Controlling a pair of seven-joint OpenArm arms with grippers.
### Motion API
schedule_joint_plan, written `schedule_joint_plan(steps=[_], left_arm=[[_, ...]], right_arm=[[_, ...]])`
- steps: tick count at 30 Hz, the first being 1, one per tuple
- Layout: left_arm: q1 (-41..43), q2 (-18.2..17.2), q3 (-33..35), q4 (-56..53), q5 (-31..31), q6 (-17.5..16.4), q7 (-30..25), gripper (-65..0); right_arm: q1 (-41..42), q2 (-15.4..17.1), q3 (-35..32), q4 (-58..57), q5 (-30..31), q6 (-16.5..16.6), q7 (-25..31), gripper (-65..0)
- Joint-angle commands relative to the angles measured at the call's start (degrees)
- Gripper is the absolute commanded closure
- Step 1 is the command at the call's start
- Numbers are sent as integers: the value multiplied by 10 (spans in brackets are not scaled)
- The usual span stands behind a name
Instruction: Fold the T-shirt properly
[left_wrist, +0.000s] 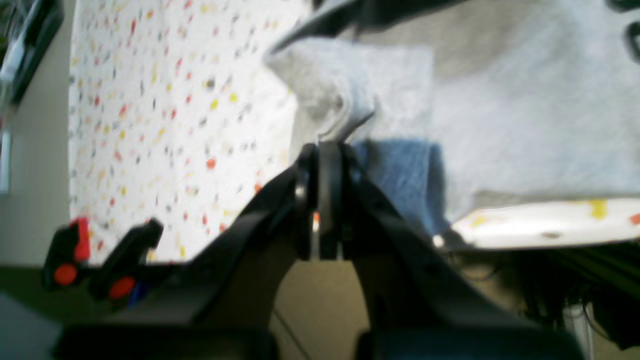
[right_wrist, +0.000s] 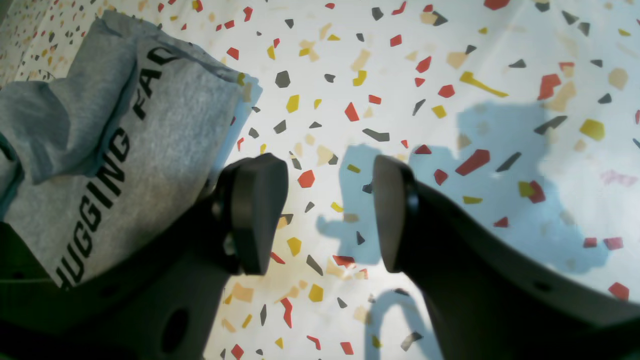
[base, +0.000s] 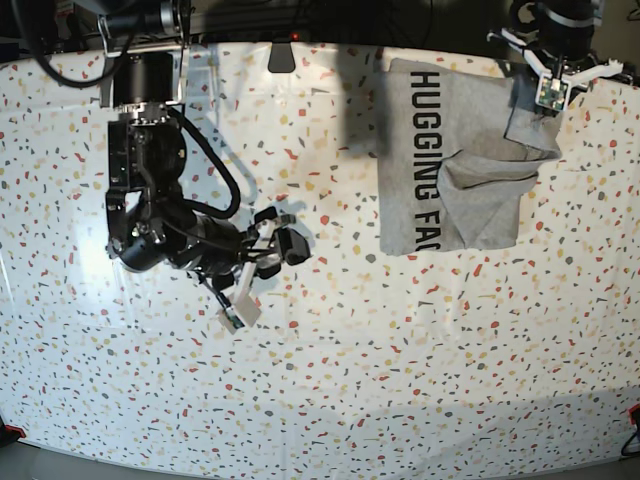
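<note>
The T-shirt (base: 450, 170) is light heather grey and lies partly folded at the table's far right, with black letters "HUGGING FAC" showing. My left gripper (base: 538, 100) sits at the shirt's far right corner. In the left wrist view this gripper (left_wrist: 322, 150) is shut, pinching a raised fold of the T-shirt (left_wrist: 350, 95). My right gripper (base: 285, 232) hovers over bare table, well left of the shirt. The right wrist view shows it (right_wrist: 325, 215) open with nothing between its fingers, and the T-shirt (right_wrist: 150, 150) lies off to its left.
The table (base: 320, 380) has a white top speckled in red, yellow and grey. Its edge (left_wrist: 545, 230) runs right beside my left gripper. A small dark bracket (base: 282, 55) sits at the far edge. Black clamps with red knobs (left_wrist: 65, 255) show beyond the table.
</note>
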Motion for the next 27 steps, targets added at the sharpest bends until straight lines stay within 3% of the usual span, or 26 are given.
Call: schedule_joint_plan(steps=[1, 5, 8, 11, 15, 18, 19, 21, 24, 27], left_arm=[[5, -2, -4, 12, 4, 6, -5, 0], [5, -2, -4, 12, 26, 6, 37, 0], [5, -2, -4, 12, 51, 11, 55, -112], [5, -2, -4, 12, 91, 83, 59, -235], [5, -2, -4, 12, 186, 191, 49, -262], [5, -2, -2, 12, 203, 195, -19, -262], [5, -2, -1, 12, 197, 183, -52, -262], [4, -2, -1, 12, 174, 126, -114, -262], [-10, -2, -1, 12, 113, -17, -168, -262], [-41, -2, -1, 12, 74, -165, -174, -262]], right_arm=[[14, 2, 1, 9, 10, 5, 5, -316], [14, 2, 1, 9, 23, 5, 0, -316], [14, 2, 1, 9, 27, 5, -1, -316], [14, 2, 1, 9, 27, 5, -1, -316], [14, 2, 1, 9, 27, 5, -1, -316], [14, 2, 1, 9, 42, 5, -1, -316], [14, 2, 1, 9, 45, 5, -1, -316], [14, 2, 1, 9, 50, 5, -1, -316], [14, 2, 1, 9, 50, 5, -1, -316], [14, 2, 1, 9, 50, 5, -2, -316]])
